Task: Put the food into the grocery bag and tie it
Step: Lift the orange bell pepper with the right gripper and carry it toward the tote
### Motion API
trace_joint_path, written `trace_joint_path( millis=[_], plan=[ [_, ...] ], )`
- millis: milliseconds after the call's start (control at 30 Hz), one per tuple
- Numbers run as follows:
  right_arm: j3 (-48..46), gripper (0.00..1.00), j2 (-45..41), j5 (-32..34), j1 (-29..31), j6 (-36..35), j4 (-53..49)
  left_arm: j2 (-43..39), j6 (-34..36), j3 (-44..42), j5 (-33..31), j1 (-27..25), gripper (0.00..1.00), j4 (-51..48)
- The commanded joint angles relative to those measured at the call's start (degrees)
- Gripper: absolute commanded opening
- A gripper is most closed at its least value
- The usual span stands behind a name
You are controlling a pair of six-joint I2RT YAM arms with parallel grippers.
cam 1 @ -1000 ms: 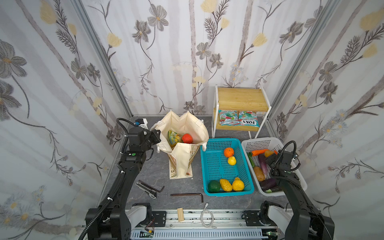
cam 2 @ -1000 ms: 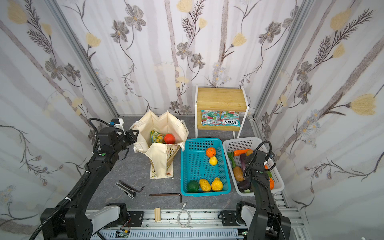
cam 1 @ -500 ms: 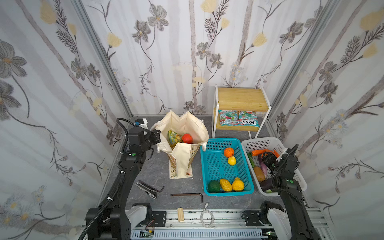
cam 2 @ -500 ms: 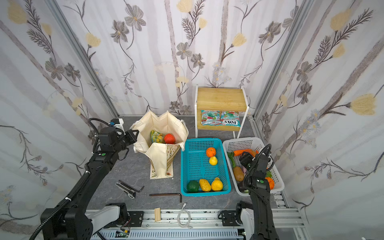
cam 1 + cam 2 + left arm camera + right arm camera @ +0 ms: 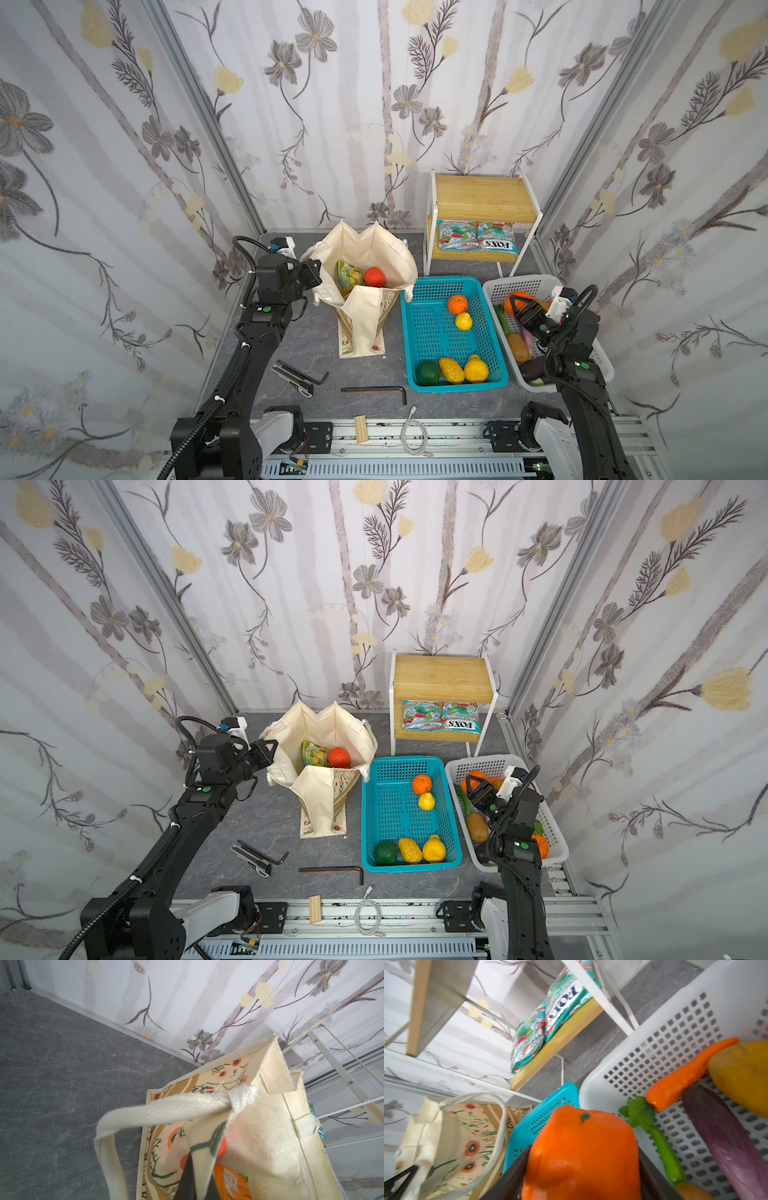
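The left gripper (image 5: pixel 311 271) pinched the left rim of the bag (image 5: pixel 376 253), its jaws pressed together on the cloth. Inside the bag lay 1 tomato (image 5: pixel 374 276) and 1 packet (image 5: pixel 348 274). Right of the bag, past the teal basket (image 5: pixel 419 332), the right gripper (image 5: pixel 516 306) clamped an orange pepper (image 5: pixel 581 1147) above the white basket (image 5: pixel 521 284).
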Motion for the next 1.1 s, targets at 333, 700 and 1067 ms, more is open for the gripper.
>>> trace_joint_path(
  millis=[333,700,1067],
  plan=[
    [9.33,0.61,3.25,3.85,22.20,6.19,13.65,-0.15,0.13,0.10,0.66,0.03,0.00,1.45],
    [31.23,0.60,24.54,19.09,45.23,1.77,11.90,0.29,-0.06,0.01,0.87,-0.02,0.00,1.46],
    [59.06,0.61,51.38,29.48,58.06,-3.01,-1.27,0.68,-0.15,0.17,1.29,0.02,0.00,1.46]
  ],
)
